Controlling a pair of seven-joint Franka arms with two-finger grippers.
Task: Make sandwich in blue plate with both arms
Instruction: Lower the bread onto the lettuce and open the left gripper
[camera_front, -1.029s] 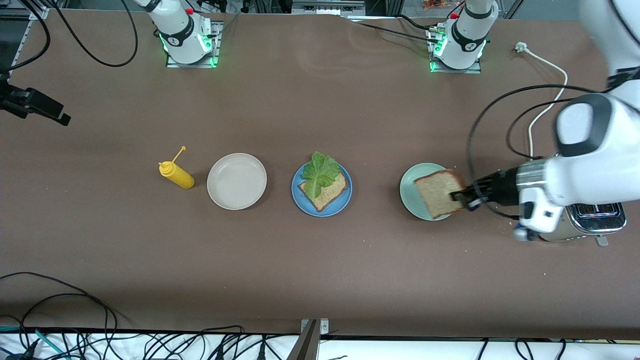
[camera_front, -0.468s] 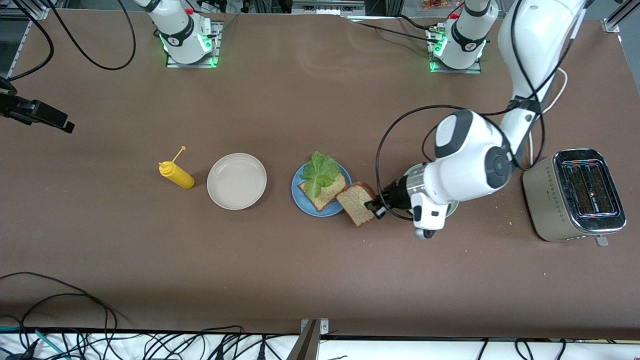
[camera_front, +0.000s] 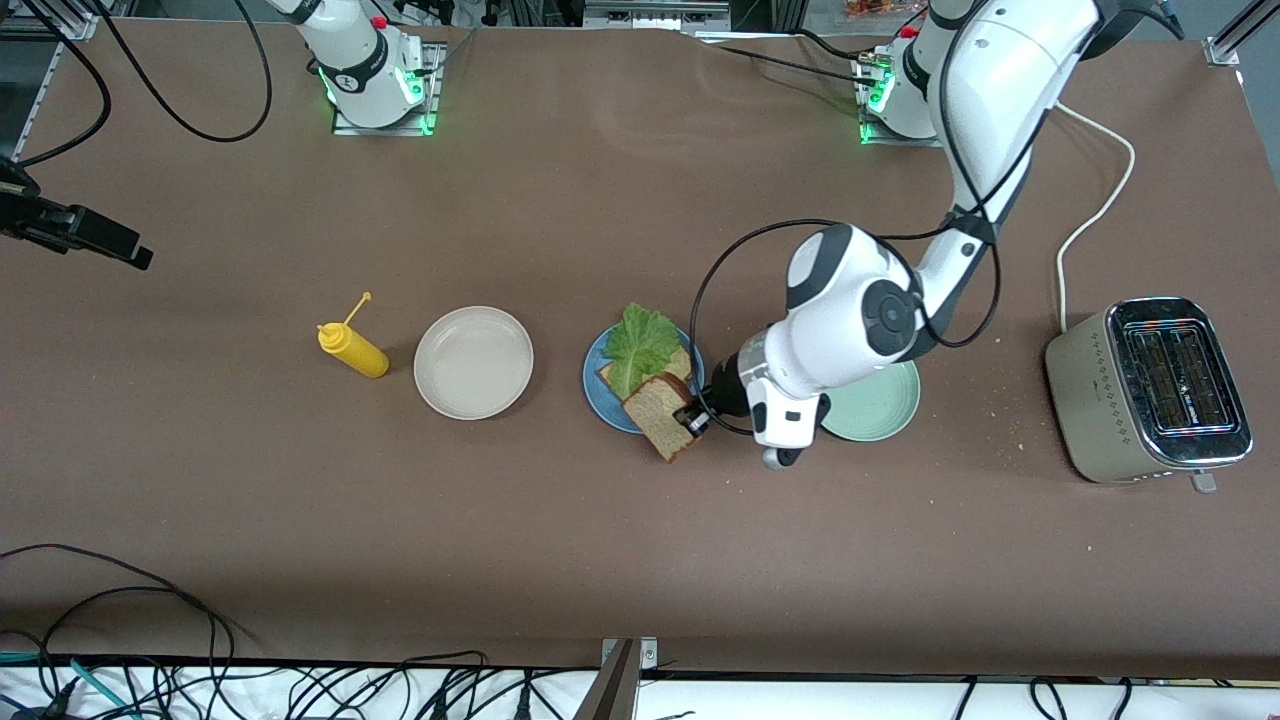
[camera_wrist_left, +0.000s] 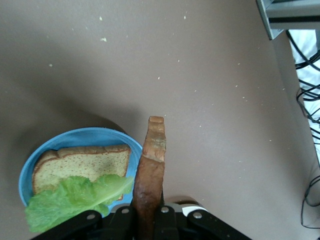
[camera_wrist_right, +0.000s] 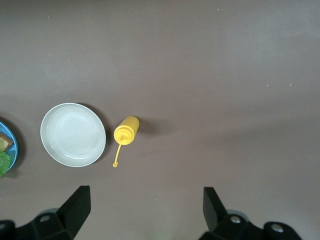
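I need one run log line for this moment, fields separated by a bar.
left end effector: shut on top bread slice, over blue plate rim | plate: bread slice under lettuce | right end effector: open, waiting

Bright even overhead light, soft short shadows, sharp focus, no glare

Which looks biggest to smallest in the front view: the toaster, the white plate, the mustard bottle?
1. Toaster, biggest.
2. Beige-white plate, a bit smaller.
3. Yellow mustard bottle, smallest by far.
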